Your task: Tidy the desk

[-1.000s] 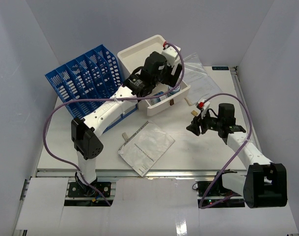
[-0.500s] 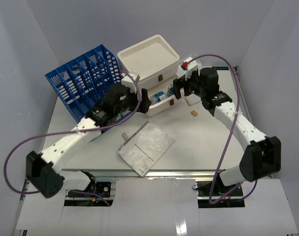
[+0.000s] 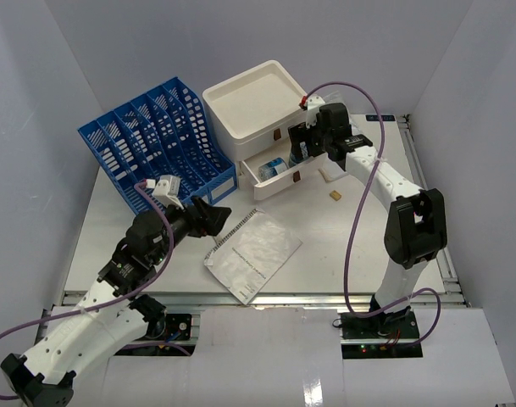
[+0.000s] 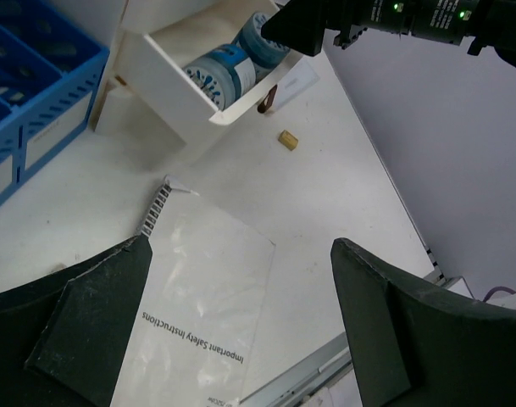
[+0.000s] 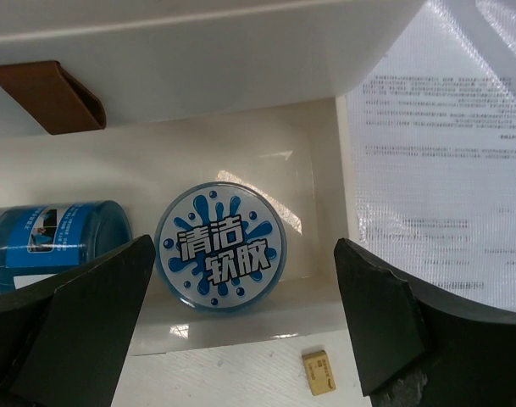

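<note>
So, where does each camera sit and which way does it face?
Top external: above, behind the robot, looking down on the desk; left arm, right arm show.
Left wrist: left arm, facing over the instructions booklet toward the drawer; left tool at bottom.
Right wrist: right arm, facing into that drawer at a blue tub; right tool at bottom.
Shared: both wrist views show the tub and tan block.

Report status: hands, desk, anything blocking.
Left hand open, empty. Right hand open at drawer, two blue jars inside. Booklet, tan block loose on desk.
</note>
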Tool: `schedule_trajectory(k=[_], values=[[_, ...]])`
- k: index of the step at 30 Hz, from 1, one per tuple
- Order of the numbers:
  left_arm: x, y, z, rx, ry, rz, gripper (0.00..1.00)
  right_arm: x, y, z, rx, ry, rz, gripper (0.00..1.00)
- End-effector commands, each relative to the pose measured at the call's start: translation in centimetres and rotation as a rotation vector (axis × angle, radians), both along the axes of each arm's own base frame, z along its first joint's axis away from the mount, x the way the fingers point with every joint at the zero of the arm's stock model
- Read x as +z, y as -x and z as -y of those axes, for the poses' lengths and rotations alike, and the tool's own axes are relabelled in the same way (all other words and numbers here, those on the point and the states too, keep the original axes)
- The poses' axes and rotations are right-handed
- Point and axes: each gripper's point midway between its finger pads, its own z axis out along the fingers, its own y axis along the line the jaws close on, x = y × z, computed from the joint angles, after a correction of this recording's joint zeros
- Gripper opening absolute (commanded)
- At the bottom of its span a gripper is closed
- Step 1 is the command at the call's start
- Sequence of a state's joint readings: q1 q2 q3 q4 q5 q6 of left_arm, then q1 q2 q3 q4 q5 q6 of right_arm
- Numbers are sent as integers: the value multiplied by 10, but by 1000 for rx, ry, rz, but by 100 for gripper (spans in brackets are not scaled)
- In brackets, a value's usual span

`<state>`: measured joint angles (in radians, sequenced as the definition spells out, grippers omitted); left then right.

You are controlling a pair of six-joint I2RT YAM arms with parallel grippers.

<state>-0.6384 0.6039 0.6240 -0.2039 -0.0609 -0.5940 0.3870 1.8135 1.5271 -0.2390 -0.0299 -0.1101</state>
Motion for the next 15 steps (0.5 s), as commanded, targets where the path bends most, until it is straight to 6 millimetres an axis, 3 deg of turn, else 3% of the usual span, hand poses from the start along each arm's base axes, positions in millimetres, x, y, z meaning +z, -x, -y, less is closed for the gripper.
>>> schedule_trajectory(k=[1, 8, 15], values=[[-8, 7, 0, 2, 66, -59, 98, 11, 0, -7, 12, -14, 1, 91], [-24, 7, 10, -27, 84, -109, 98, -2, 0, -10, 25, -2, -28, 93], [-27, 6, 22, -74, 106, -118, 98, 7, 6, -19, 79, -34, -23, 94]])
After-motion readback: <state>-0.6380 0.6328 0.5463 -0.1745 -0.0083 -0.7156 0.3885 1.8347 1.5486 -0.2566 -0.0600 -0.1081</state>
